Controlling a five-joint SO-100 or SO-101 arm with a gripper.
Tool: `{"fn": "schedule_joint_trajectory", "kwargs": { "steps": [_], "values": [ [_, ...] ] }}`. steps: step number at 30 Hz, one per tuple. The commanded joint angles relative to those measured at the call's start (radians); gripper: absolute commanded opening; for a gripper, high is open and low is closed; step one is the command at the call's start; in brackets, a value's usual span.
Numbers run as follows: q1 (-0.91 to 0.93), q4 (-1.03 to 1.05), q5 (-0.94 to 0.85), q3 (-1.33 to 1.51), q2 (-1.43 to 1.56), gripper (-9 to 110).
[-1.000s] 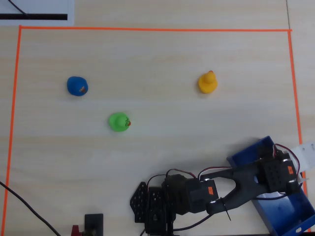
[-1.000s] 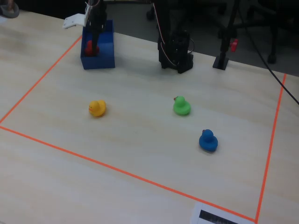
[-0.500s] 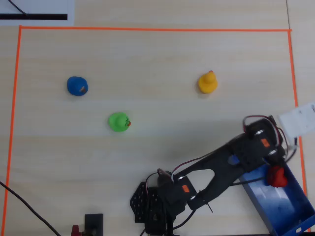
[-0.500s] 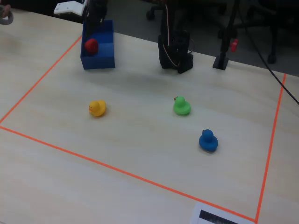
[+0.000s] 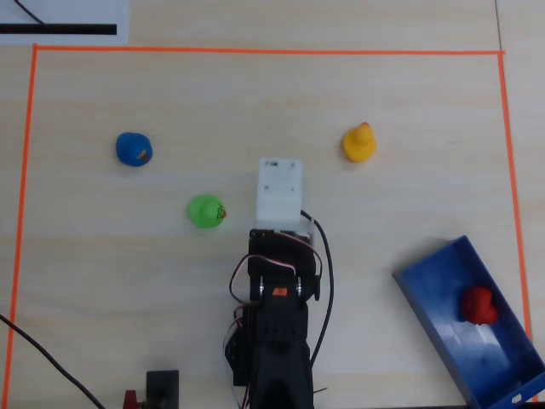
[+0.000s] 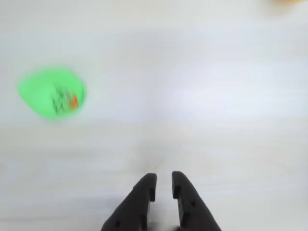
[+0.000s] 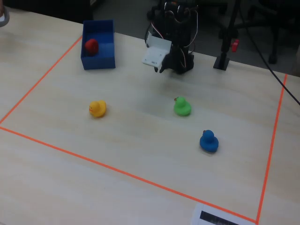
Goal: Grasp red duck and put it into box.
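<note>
The red duck (image 5: 479,305) lies inside the dark blue box (image 5: 426,307) at the lower right of the overhead view. In the fixed view the red duck (image 7: 91,45) sits by the left side of the box (image 7: 98,62). My gripper (image 6: 163,180) hangs over bare table near the arm's base. Its jaws stand a narrow gap apart with nothing between them. In the fixed view the gripper (image 7: 162,69) is tucked under the white wrist mount (image 7: 155,54), well to the right of the box. In the overhead view that mount (image 5: 280,192) hides the gripper.
A green duck (image 5: 205,211) sits just left of the mount and shows blurred in the wrist view (image 6: 50,92). A yellow duck (image 5: 359,142) and a blue duck (image 5: 134,149) stand farther out. Orange tape (image 5: 255,51) frames the workspace. The arm's base (image 5: 277,341) is at the near edge.
</note>
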Motion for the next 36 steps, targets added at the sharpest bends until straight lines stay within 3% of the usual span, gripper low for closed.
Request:
{"fn": "schedule_joint_trajectory", "kwargs": {
  "steps": [1,14,36],
  "values": [
    [-0.066,0.003,-0.023,0.27,0.23,0],
    [-0.087,-0.091,-0.066,0.531,0.336,0],
    [-0.063,-0.094,-0.054,0.532,0.336,7]
  ]
}}
